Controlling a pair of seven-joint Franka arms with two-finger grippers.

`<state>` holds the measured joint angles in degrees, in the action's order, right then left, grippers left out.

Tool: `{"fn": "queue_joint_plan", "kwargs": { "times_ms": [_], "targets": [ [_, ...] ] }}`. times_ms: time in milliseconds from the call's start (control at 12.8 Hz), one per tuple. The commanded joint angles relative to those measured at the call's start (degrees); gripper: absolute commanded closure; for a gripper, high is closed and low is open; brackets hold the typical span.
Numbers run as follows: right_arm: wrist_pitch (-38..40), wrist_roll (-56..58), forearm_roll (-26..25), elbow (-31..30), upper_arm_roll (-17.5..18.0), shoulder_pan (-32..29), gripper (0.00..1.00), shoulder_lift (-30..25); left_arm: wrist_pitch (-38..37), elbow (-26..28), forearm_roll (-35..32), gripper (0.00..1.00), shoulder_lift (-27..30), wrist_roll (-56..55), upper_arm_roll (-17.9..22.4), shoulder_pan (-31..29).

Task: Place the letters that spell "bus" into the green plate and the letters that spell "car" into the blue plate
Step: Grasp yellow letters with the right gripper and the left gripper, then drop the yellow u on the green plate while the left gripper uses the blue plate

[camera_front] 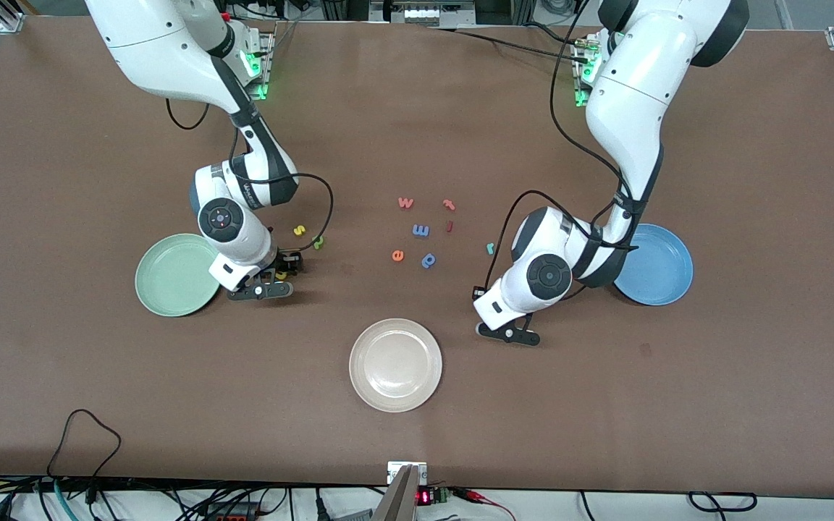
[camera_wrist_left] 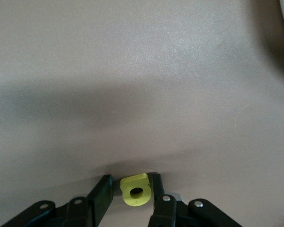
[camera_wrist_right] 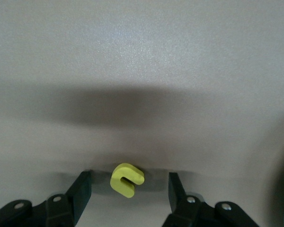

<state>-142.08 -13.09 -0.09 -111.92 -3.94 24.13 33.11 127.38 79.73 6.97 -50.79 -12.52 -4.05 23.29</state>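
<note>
In the right wrist view a yellow "u" [camera_wrist_right: 127,179] lies flat on the table between the fingers of my right gripper [camera_wrist_right: 128,174], which is open with a wide gap on each side. This gripper [camera_front: 283,271] is low beside the green plate [camera_front: 171,278]. A yellow "s" [camera_front: 300,230] and a green "b" [camera_front: 318,242] lie close by. My left gripper [camera_wrist_left: 131,178] is down around a yellow "a" [camera_wrist_left: 135,191]; one finger touches it and a narrow gap shows at the other. A teal "r" [camera_front: 490,248] lies near the left arm. The blue plate [camera_front: 659,264] holds nothing.
An off-white plate [camera_front: 395,365] sits nearer the front camera, mid-table. In the middle lie other letters: an orange "w" [camera_front: 405,202], two red pieces [camera_front: 449,205], a blue "m" [camera_front: 420,231], an orange "e" [camera_front: 397,255] and a blue "p" [camera_front: 428,260].
</note>
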Motion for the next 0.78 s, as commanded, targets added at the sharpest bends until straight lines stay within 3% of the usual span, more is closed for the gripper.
{"fn": "queue_joint_plan", "kwargs": {
  "times_ms": [0,311,467,701],
  "targets": [
    [0.5,0.2,0.6,0.0,-0.5,0.6,0.39,0.2,0.7,-1.9,0.6,0.73,-2.5,0.7,0.5,2.3],
    [0.5,0.2,0.6,0.0,-0.5,0.6,0.49,0.4,0.6,-1.9,0.1,0.82,-1.2,1.4,0.9,1.3],
    [0.5,-0.1,0.6,0.0,-0.5,0.7,0.51,0.5,-0.9,-1.0,0.0,0.84,1.8,1.3,0.8,-2.9],
    [0.6,-0.4,0.6,0.0,-0.5,0.9,0.53,0.5,-13.0,-0.4,0.1,0.84,6.3,1.4,0.5,-8.4]
  ]
}}
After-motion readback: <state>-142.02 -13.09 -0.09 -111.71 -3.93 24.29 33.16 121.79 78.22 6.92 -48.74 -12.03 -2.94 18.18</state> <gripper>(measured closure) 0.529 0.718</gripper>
